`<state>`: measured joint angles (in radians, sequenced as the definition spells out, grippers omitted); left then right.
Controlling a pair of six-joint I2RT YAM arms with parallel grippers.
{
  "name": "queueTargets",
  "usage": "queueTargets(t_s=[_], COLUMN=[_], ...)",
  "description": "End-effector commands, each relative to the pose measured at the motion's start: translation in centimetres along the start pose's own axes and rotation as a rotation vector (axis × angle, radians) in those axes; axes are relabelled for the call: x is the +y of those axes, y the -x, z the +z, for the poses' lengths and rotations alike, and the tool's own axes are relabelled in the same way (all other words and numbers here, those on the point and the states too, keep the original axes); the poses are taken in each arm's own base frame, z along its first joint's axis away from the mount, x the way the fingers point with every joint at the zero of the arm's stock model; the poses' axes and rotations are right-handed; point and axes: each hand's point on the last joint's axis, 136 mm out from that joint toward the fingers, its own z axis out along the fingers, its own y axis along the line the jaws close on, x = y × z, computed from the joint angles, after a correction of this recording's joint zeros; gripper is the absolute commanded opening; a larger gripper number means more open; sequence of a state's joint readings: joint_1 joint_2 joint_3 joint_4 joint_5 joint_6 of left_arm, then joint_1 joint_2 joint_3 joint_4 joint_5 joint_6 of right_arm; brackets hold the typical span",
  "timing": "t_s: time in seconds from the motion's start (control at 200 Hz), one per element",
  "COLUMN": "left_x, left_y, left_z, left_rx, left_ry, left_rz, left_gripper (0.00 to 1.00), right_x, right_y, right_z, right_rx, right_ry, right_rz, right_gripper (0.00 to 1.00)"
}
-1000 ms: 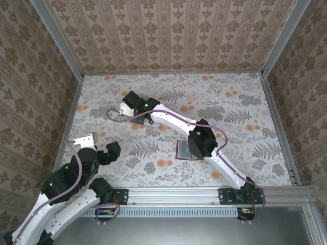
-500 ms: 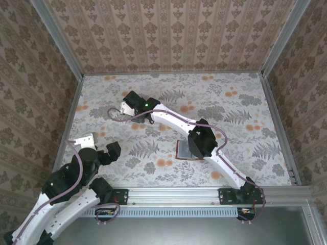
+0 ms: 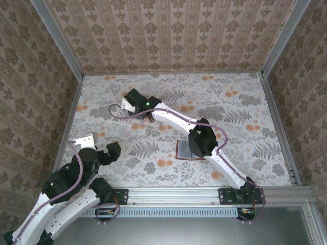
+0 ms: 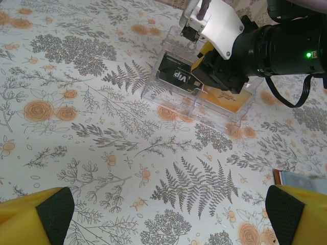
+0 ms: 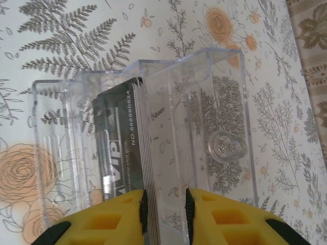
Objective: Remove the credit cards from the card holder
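The card holder (image 3: 182, 150) lies open on the table, partly under my right arm's elbow; its edge (image 4: 300, 180) also shows in the left wrist view. The credit cards are in a clear plastic box (image 4: 204, 92): a dark grey VIP stack (image 5: 120, 148) and an orange card (image 4: 231, 100). My right gripper (image 5: 166, 204) hangs over that box (image 3: 132, 103), its jaws narrowly open. The dark stack's edge lies by the left pad (image 5: 144, 204). My left gripper (image 4: 168, 219) stands wide open over bare table, holding nothing.
The box (image 5: 153, 132) sits a little left of centre on the floral tabletop (image 3: 230, 102), toward the back. Patterned walls with metal rails (image 3: 71, 66) enclose the table. My left arm (image 3: 82, 163) rests near the front left corner.
My right gripper's jaws have parted from shut to a narrow gap over the box, and it has shifted slightly. The left arm has not moved.
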<state>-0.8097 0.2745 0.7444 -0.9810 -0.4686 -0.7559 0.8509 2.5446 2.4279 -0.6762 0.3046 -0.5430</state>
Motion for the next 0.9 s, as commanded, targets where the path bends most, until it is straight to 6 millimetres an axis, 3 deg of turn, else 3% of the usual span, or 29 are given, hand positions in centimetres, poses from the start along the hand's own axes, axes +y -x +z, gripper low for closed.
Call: queueTargets(t_s=[0.0, 0.285, 0.64, 0.89], left_x=[0.4, 0.0, -0.5, -1.1], left_y=[-0.2, 0.0, -0.1, -0.6], left_z=[0.1, 0.1, 0.1, 0.5], left_rx=[-0.005, 0.0, 0.016, 0.047], left_ry=[0.01, 0.003, -0.013, -0.035], left_rz=[-0.007, -0.002, 0.01, 0.01], left_gripper=[1.0, 1.0, 1.0, 1.0], right_x=[-0.8, -0.9, -1.5, -3.6], right_y=[-0.3, 0.3, 3.7, 3.2], right_z=[0.6, -1.0, -6.1, -10.0], right_rx=[0.019, -0.022, -0.166, -0.236], right_ry=[-0.051, -0.018, 0.056, 0.039], right_rz=[0.019, 0.069, 0.212, 0.417], right_gripper=[0.29, 0.31, 0.38, 0.49])
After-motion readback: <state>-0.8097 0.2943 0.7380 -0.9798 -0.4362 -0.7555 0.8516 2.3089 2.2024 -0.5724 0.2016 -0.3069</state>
